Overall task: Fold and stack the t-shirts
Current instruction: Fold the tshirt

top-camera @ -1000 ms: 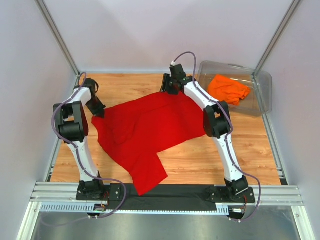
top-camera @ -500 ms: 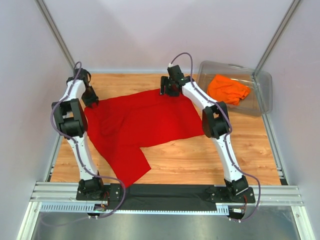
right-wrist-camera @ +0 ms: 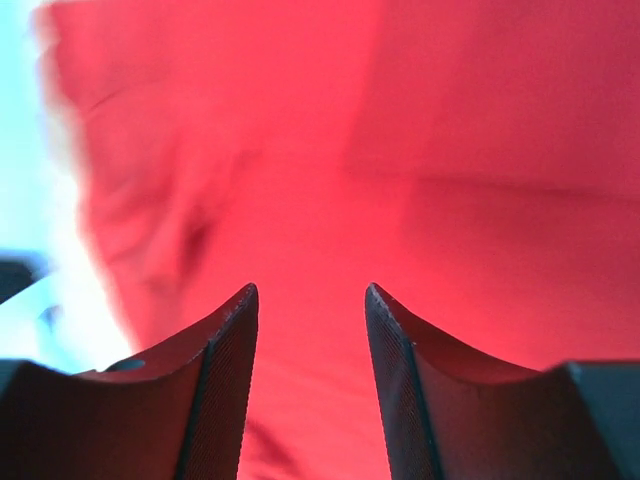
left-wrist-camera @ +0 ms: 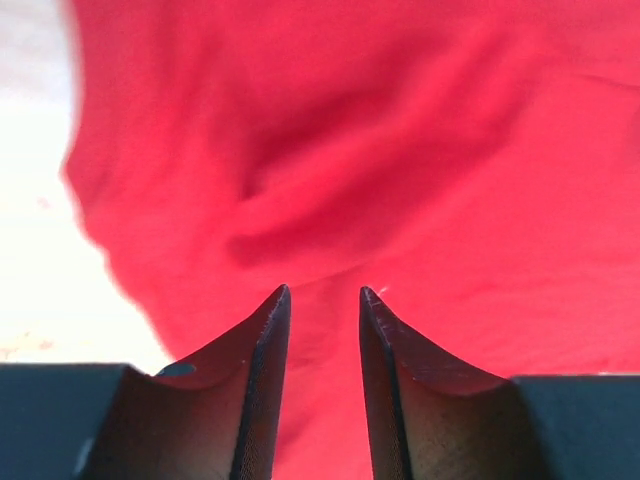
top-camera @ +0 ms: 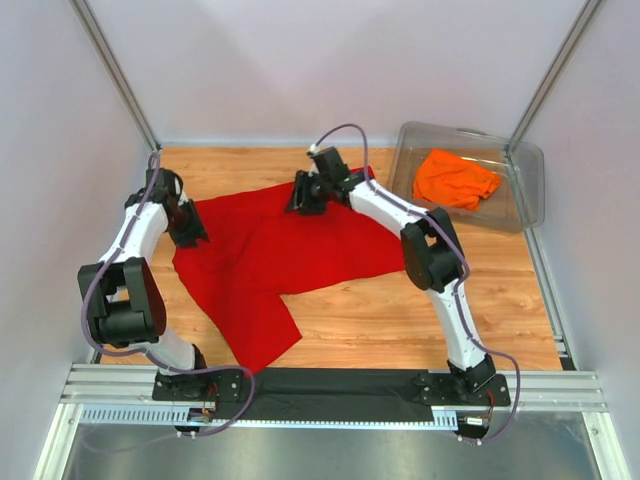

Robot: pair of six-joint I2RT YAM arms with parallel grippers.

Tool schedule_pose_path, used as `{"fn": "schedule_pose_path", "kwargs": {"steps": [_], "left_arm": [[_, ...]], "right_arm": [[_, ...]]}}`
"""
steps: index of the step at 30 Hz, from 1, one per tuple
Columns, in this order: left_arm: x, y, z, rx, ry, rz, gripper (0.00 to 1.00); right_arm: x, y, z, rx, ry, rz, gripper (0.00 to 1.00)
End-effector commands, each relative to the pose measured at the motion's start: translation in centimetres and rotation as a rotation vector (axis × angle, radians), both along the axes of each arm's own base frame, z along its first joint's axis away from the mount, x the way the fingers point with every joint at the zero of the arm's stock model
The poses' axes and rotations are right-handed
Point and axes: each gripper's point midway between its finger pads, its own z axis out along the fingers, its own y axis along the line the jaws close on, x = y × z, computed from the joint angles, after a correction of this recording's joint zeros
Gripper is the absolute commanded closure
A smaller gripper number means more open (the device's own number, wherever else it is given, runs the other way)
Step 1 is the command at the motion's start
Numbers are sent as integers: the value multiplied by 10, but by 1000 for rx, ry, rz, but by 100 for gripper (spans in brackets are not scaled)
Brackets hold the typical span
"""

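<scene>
The red t-shirt (top-camera: 300,250) lies spread on the wooden table, with a long flap reaching toward the near edge. My left gripper (top-camera: 190,232) hovers over its left edge; in the left wrist view (left-wrist-camera: 322,292) the jaws stand a little apart with red cloth (left-wrist-camera: 400,150) below them. My right gripper (top-camera: 300,195) is over the shirt's far edge; in the right wrist view (right-wrist-camera: 310,288) the jaws are apart and empty above red cloth (right-wrist-camera: 450,150). The orange t-shirt (top-camera: 455,178) lies crumpled in the clear bin.
The clear plastic bin (top-camera: 528,190) stands at the far right corner of the table. Bare wood (top-camera: 400,320) shows at the near right. White walls and metal frame posts close in the sides and back.
The red shirt was dragged left and flattened between one second and half a second ago. Since then both grippers have moved: the left toward the near side, the right to the left along the far edge.
</scene>
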Motion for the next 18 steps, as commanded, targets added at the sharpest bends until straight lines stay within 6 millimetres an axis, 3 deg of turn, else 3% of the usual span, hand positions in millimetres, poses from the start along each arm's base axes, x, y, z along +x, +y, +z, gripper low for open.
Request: {"fn": "schedule_pose_path", "kwargs": {"steps": [1, 2, 6, 10, 16, 18], "left_arm": [[-12, 3, -10, -48, 28, -8, 57], [-14, 6, -11, -55, 30, 1, 50], [-11, 10, -25, -131, 35, 9, 42], [0, 12, -34, -164, 44, -4, 41], [-22, 18, -58, -133, 169, 46, 43], [-27, 23, -53, -100, 140, 84, 42]], "right_arm": [[-46, 82, 56, 273, -3, 107, 51], [-51, 92, 55, 301, 8, 113, 50], [-76, 132, 39, 377, 75, 139, 40], [-86, 146, 15, 358, 94, 164, 38], [-92, 155, -1, 342, 107, 174, 40], [-93, 156, -9, 327, 109, 175, 41]]}}
